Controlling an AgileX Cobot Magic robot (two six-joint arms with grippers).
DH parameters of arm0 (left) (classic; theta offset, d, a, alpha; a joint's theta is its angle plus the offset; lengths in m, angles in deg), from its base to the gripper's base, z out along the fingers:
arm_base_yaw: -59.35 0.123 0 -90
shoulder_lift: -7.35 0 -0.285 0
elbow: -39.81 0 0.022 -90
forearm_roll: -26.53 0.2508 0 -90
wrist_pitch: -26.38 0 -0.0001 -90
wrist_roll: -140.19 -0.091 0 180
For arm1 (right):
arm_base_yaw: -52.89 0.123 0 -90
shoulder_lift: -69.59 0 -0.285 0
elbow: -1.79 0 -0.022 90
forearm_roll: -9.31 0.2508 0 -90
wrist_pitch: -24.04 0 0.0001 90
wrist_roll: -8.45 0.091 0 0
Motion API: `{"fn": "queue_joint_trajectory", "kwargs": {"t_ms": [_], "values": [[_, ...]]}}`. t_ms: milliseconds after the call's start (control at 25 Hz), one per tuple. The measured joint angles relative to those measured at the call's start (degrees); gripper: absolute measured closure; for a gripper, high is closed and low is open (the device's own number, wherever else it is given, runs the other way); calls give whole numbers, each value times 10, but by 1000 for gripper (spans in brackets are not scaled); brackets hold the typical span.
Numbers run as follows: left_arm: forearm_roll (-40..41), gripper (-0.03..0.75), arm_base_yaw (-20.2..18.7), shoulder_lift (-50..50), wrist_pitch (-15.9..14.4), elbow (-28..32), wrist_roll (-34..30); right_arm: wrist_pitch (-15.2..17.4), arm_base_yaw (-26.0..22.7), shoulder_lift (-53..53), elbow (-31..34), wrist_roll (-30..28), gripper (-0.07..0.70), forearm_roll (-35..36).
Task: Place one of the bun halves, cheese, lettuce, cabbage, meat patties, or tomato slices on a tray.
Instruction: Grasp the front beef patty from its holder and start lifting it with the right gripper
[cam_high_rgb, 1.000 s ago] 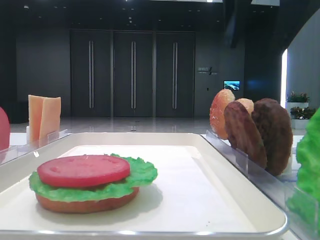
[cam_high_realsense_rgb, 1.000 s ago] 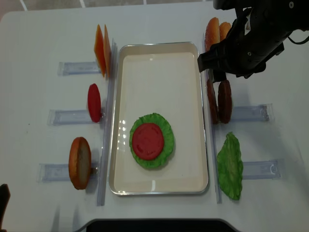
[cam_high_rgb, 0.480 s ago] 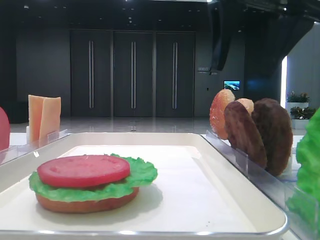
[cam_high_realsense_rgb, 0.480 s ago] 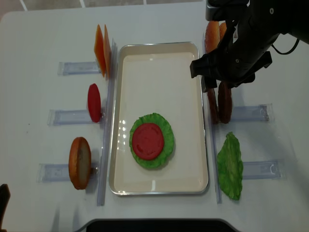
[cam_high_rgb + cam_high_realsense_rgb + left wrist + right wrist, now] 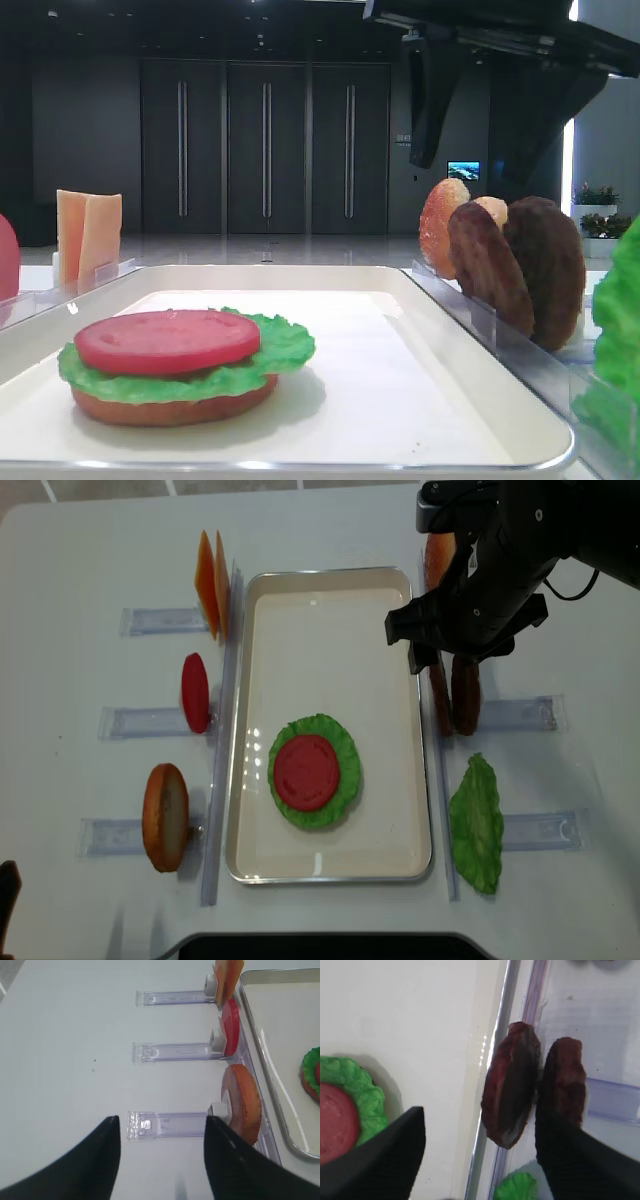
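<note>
Two dark brown meat patties (image 5: 465,692) stand on edge in a clear holder just right of the cream tray (image 5: 330,576). My right gripper (image 5: 450,648) hangs open above them. In the right wrist view the nearer patty (image 5: 512,1091) lies between the spread fingers (image 5: 380,1160) and the other patty (image 5: 562,1080) sits by the right finger. Nothing touches. On the tray a tomato slice (image 5: 308,770) tops lettuce and a bun half. My left gripper (image 5: 162,1160) is open over a clear holder, beside a standing bun half (image 5: 242,1102).
Left of the tray stand cheese slices (image 5: 210,598), a tomato slice (image 5: 195,692) and a bun half (image 5: 166,817) in clear holders. To the right are bun halves (image 5: 435,552) behind the arm and a lettuce leaf (image 5: 477,825). Clear rails line both long sides of the tray.
My right gripper has moved left and down over the patties, and its dark fingers now show at the top of the low view. Its jaws stay open. Nothing else moved.
</note>
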Motion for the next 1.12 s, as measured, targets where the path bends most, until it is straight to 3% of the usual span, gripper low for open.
{"fn": "queue_joint_trajectory", "kwargs": {"t_ms": [1120], "values": [[0, 307, 0, 0, 0, 0, 0, -18, 0, 32, 0, -7, 176, 1]]}}
